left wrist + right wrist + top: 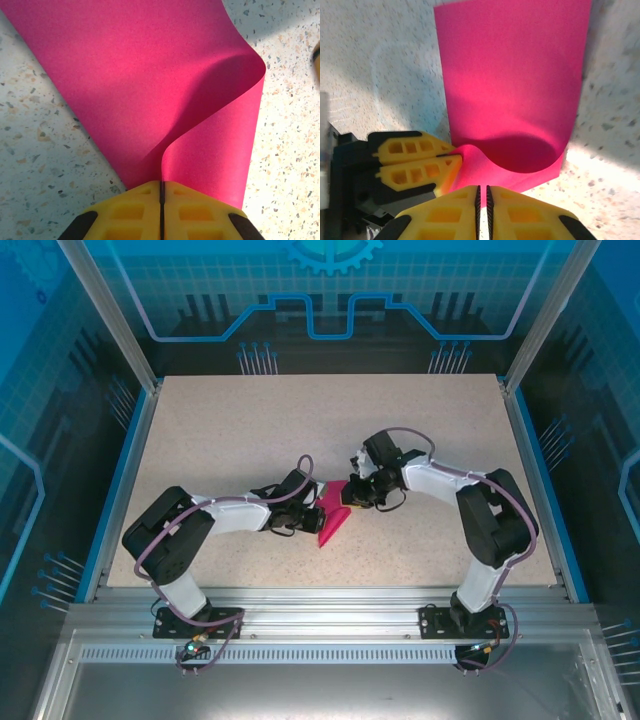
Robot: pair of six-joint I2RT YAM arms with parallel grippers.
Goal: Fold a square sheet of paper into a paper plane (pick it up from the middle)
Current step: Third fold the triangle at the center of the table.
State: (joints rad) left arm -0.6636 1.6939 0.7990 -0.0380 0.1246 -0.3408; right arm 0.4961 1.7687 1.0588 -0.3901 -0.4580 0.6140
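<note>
The square sheet of paper (333, 512) is magenta-pink and lies at the table's middle between both arms, bent into a loose curl rather than a crease. In the left wrist view the paper (150, 75) rises from the table and curves over to the right. My left gripper (162, 187) is shut on its near edge. The right wrist view has the paper (515, 85) curling up just beyond my right gripper (482, 192), whose pads stand a narrow slit apart with nothing clearly between them. The left gripper's yellow fingers (415, 160) pinch the sheet's left corner there.
The speckled beige table (250, 430) stretches wide around the paper, bounded by blue rails and transparent enclosure walls. Both arm bases sit on the metal frame at the near edge. The two grippers (313, 502) (352, 495) are almost touching over the sheet.
</note>
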